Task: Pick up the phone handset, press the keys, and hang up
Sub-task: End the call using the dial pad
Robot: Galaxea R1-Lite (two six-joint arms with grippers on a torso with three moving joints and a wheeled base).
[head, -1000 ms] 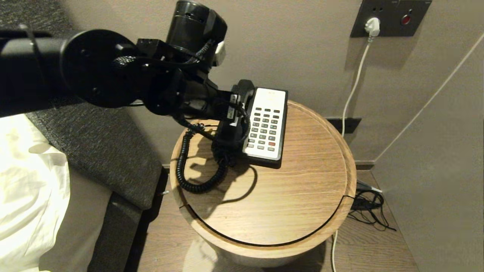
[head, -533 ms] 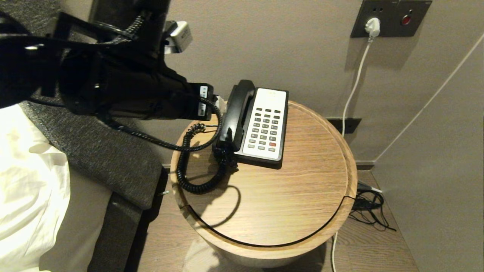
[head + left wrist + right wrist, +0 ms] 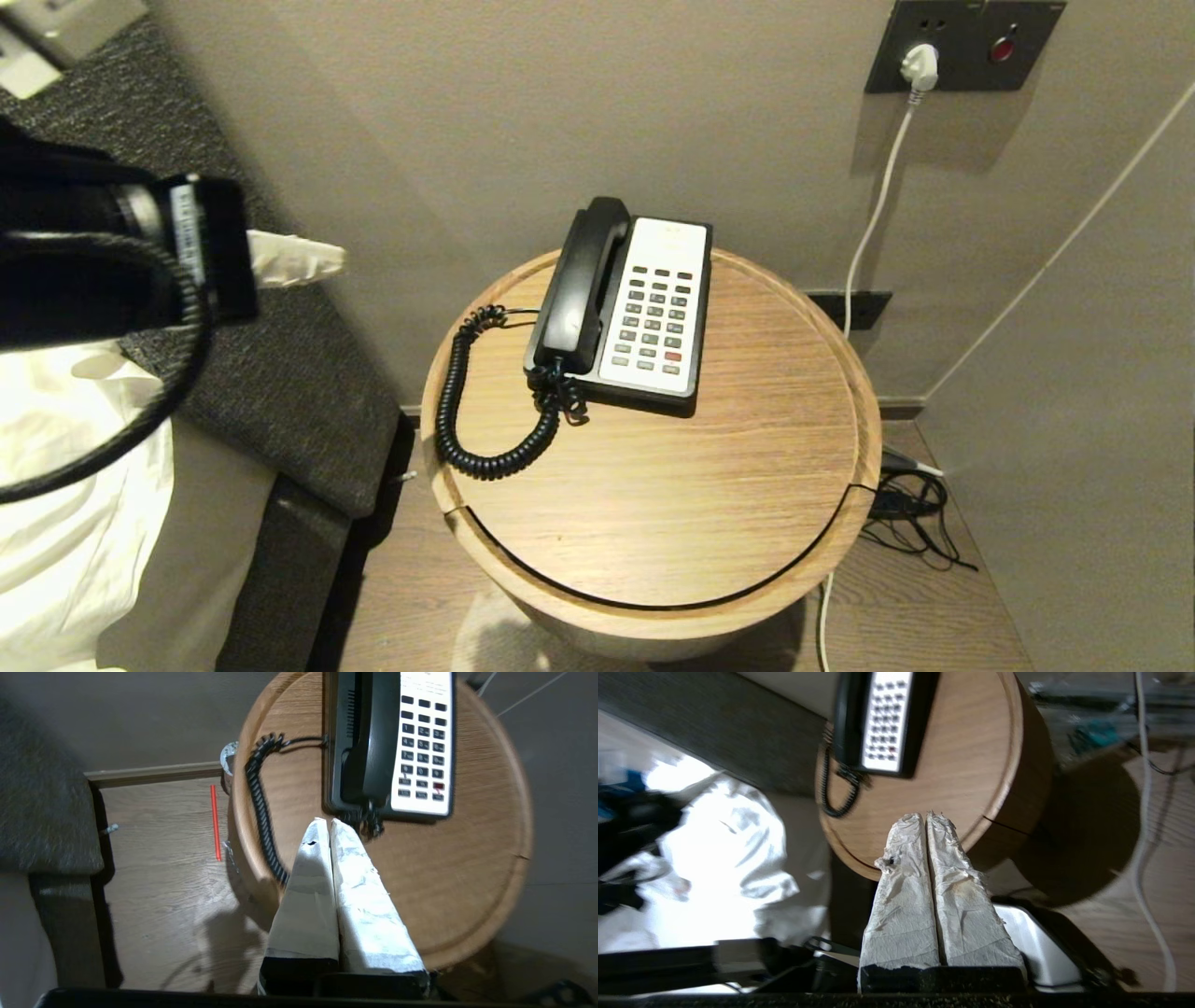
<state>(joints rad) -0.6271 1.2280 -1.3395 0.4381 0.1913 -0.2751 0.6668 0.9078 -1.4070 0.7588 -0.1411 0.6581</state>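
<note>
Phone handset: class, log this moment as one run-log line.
phone handset: on base, untouched | left gripper: fingers shut, empty, left of table | right gripper: fingers shut, empty

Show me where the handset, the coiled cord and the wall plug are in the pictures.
handset [image 3: 581, 285], head view, middle of its grip
coiled cord [image 3: 448, 401], head view, left side of its loop
wall plug [image 3: 920, 63], head view, white plug body
</note>
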